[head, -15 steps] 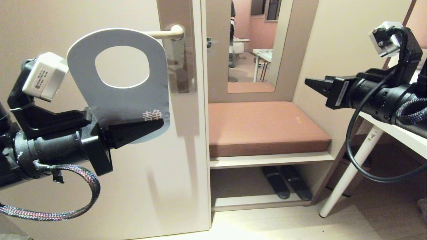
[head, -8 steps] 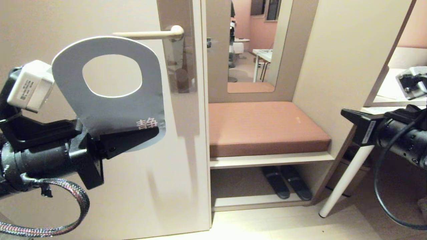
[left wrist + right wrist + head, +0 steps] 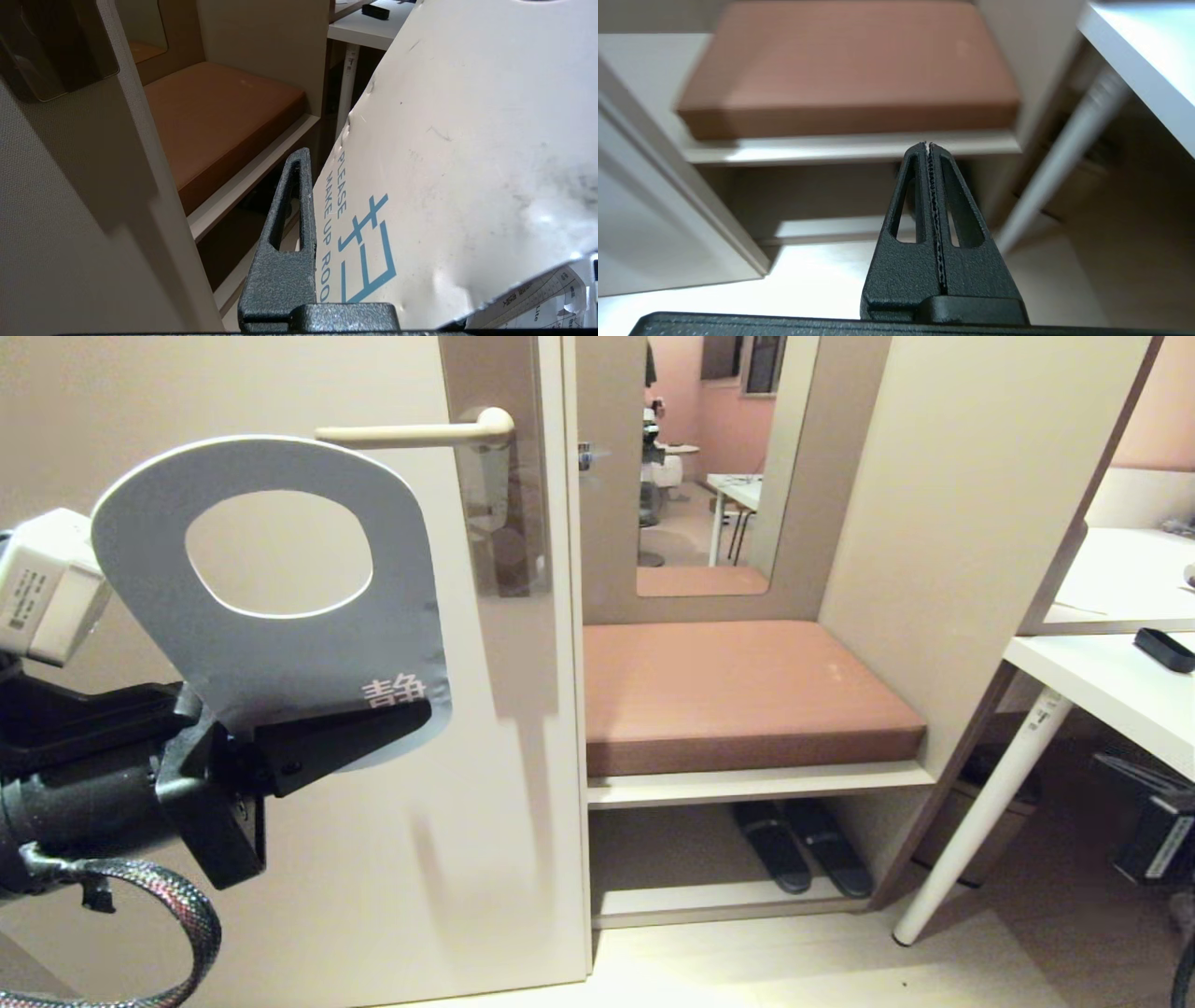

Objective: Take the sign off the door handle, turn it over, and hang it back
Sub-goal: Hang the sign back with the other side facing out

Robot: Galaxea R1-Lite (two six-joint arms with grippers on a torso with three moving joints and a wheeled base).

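Sign (image 3: 280, 644), flat rounded card with round hole, in left tool (image 3: 411, 714).

The left end effector (image 3: 373, 733) reaches in level from the left, its black fingers (image 3: 327, 742) clamped flat on the lower end of the sign (image 3: 280, 653), which stands up above it. Behind it sit the black wrist and a braided cable. The right end effector (image 3: 930, 149) points forward, nearly level, its two fingers pressed together with nothing between them.
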